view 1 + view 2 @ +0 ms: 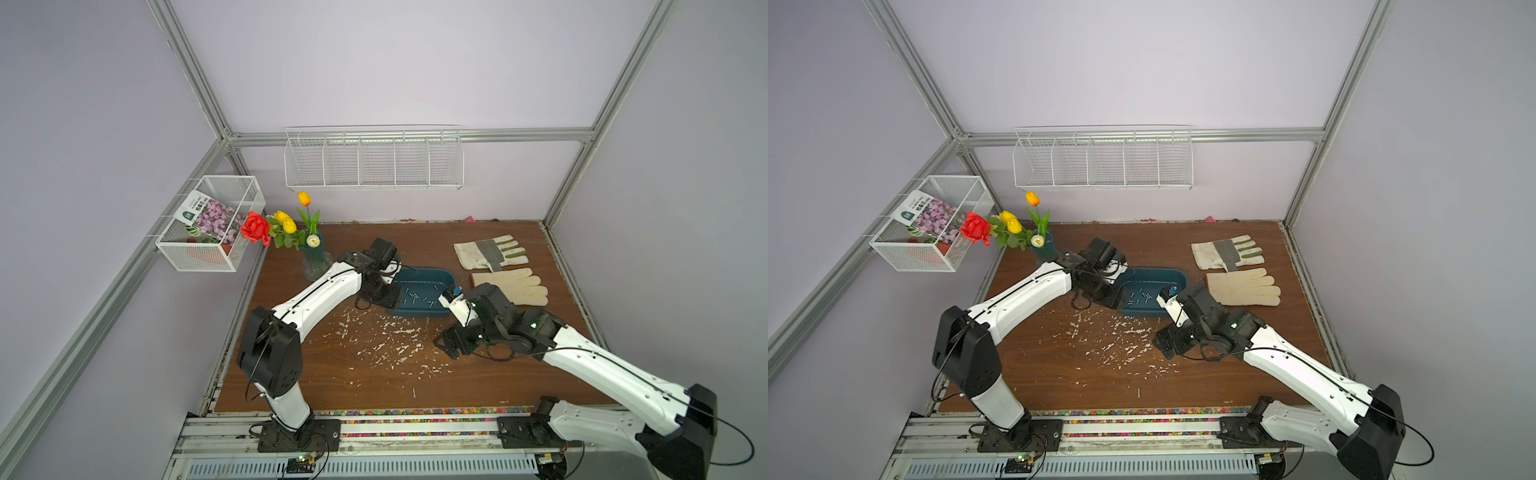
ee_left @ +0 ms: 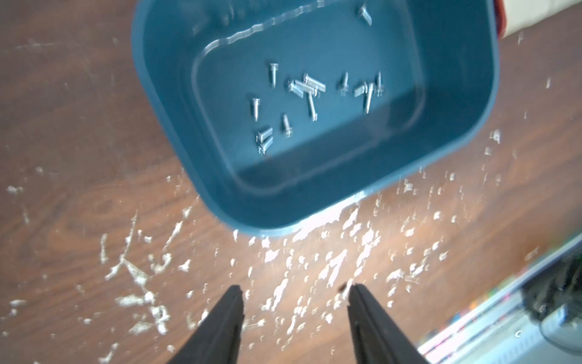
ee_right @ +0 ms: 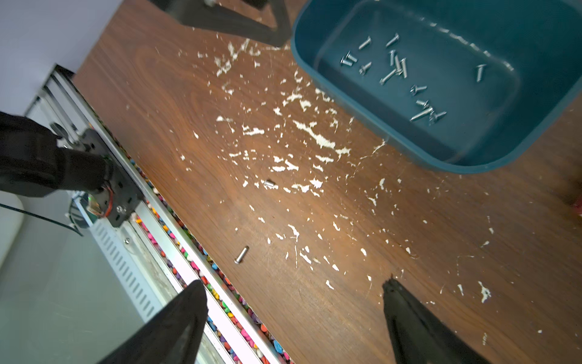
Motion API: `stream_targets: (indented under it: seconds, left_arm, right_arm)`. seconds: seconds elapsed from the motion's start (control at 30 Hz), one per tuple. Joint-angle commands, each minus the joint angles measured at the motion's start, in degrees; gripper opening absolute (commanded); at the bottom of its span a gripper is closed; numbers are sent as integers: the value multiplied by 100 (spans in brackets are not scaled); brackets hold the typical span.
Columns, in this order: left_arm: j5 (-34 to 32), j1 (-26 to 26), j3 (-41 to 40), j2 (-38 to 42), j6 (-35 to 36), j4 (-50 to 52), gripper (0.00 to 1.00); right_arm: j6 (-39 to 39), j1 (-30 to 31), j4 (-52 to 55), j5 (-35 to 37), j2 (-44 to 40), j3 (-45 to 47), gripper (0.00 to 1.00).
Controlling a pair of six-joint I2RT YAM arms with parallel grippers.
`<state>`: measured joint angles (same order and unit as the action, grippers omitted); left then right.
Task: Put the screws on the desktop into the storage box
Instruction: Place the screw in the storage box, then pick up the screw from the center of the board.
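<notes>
One screw (image 1: 414,392) lies alone near the front edge of the desktop (image 1: 490,382). Further in, the right gripper (image 3: 293,283) hangs above the white-flecked board with its jaws wide apart and empty. The left gripper (image 2: 296,288) hovers just beside the left end of the storage box (image 1: 424,277), jaws apart, holding nothing. The teal box sits mid-desktop with about a dozen screws (image 2: 310,85) inside. Two work gloves (image 1: 509,286) lie toward the far right corner, and a flower vase (image 1: 316,262) stands at the far left.

Only tiny, illegible print on the flower packet (image 1: 210,216) in the white mesh basket (image 1: 195,258); nothing readable.
</notes>
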<state>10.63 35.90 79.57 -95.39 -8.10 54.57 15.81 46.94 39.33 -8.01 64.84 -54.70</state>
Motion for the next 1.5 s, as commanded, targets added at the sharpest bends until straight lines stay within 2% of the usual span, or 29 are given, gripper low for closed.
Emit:
stream_targets:
  seconds: [0.0, 0.07, 0.17, 0.33, 0.43, 0.57, 0.93, 1.13, 1.47]
  left_arm:
    - [344, -57, -437, 600, -17, -308, 78]
    - [442, -63, -710, 970, -67, -299, 87]
    - [563, -65, -1082, 1508, -236, -369, 93]
    - [860, -65, -1800, 2446, -468, -713, 100]
    - [954, -28, -2322, 2888, -576, -1019, 100]
    - [987, -23, -2554, 3277, -687, -1249, 100]
    - [1016, -28, -3158, 3479, -723, -1764, 100]
    - [948, -39, -3173, 3560, -680, -1747, 100]
    - [1039, -83, -3130, 3662, -530, -1713, 100]
  right_arm:
    - [162, 226, 101, 397, 182, -102, 87]
    - [274, 374, 45, 541, 351, -104, 85]
    - [399, 569, -183, 633, 640, -26, 82]
    - [398, 710, -673, 326, 1199, -40, 76]
    - [93, 829, -796, 296, 1593, -187, 76]
    - [-67, 865, -653, 382, 2143, -533, 75]
    - [36, 920, -708, 605, 2721, -703, 73]
    - [-95, 918, -671, 676, 2990, -880, 70]
    - [-219, 927, -806, 601, 3468, -1047, 59]
